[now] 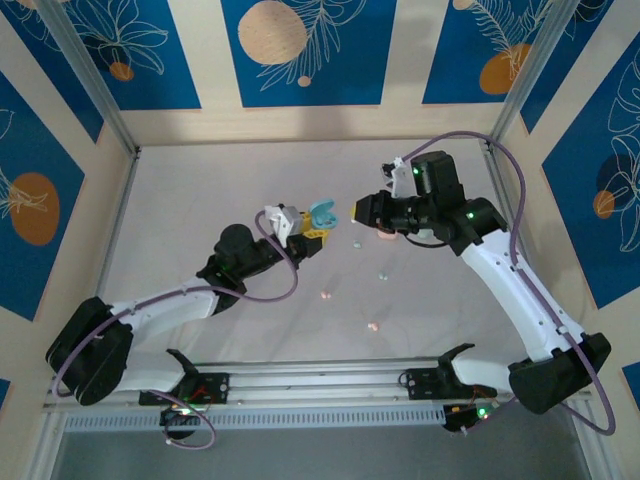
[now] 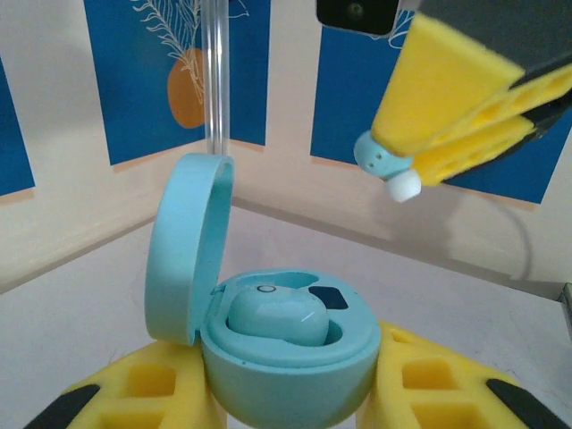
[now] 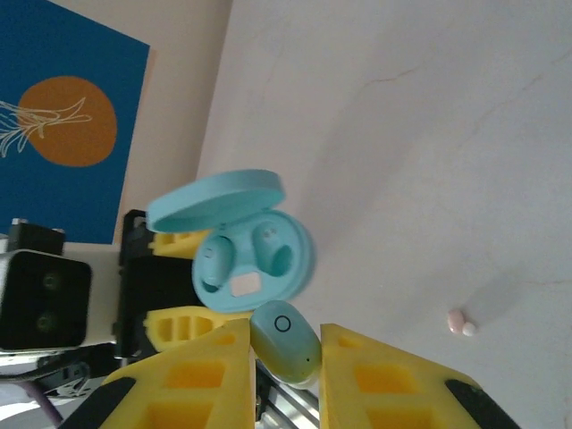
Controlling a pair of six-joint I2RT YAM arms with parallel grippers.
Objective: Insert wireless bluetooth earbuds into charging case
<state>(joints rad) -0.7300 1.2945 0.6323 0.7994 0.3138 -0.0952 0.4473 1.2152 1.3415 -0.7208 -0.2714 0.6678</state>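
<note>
My left gripper (image 1: 312, 237) is shut on an open teal charging case (image 1: 322, 213), held up above the table. In the left wrist view the case (image 2: 286, 375) sits between my yellow fingers with its lid (image 2: 183, 250) tilted up at the left, and one teal earbud (image 2: 273, 317) is seated inside. My right gripper (image 1: 357, 208) is shut on a second teal earbud (image 3: 286, 340), just right of the case and apart from it. From the right wrist the case (image 3: 255, 255) shows one filled slot and one empty slot (image 3: 279, 246).
Several loose earbuds lie on the white table: pink ones (image 1: 326, 294) (image 1: 372, 326) and pale blue ones (image 1: 381, 275) (image 1: 357, 241). A pink charging case lies below the right gripper. Patterned walls and metal posts enclose the table; a rail runs along the near edge.
</note>
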